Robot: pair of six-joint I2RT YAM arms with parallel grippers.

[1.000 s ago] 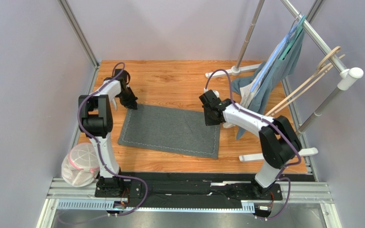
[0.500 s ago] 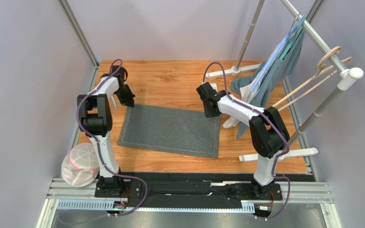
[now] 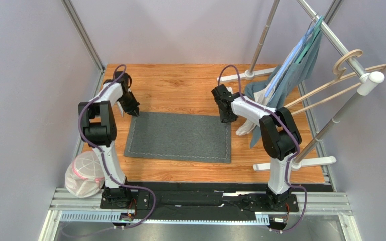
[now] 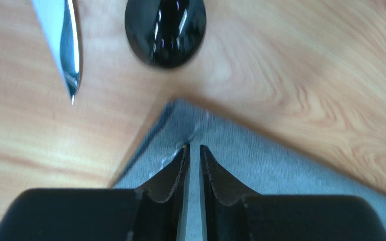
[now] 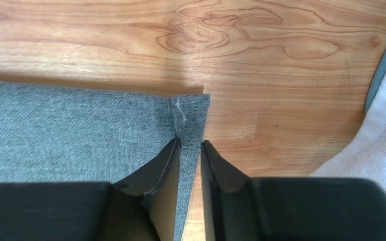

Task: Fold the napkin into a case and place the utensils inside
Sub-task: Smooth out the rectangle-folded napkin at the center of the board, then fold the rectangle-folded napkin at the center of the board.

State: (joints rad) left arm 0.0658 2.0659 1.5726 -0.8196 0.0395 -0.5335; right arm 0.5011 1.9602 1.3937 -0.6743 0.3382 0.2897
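You had the dark grey pale-stitched cloth napkin [image 3: 179, 137] lying flat mid-table. Your left gripper [image 3: 136, 112] sat on its far left corner and your right gripper [image 3: 226, 119] on its far right corner. Each pair of fingers stood a slit apart, and I couldn't tell whether either pinched cloth. The silver knife blade [image 4: 64, 45] and the glossy black spoon bowl [image 4: 165, 30] lay just beyond the left corner.

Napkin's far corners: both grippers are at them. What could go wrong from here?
The knife tip and spoon bowl lie just beyond the left gripper; a forward nudge could scatter them. The right gripper sits close to the hanging garment and might snag it.
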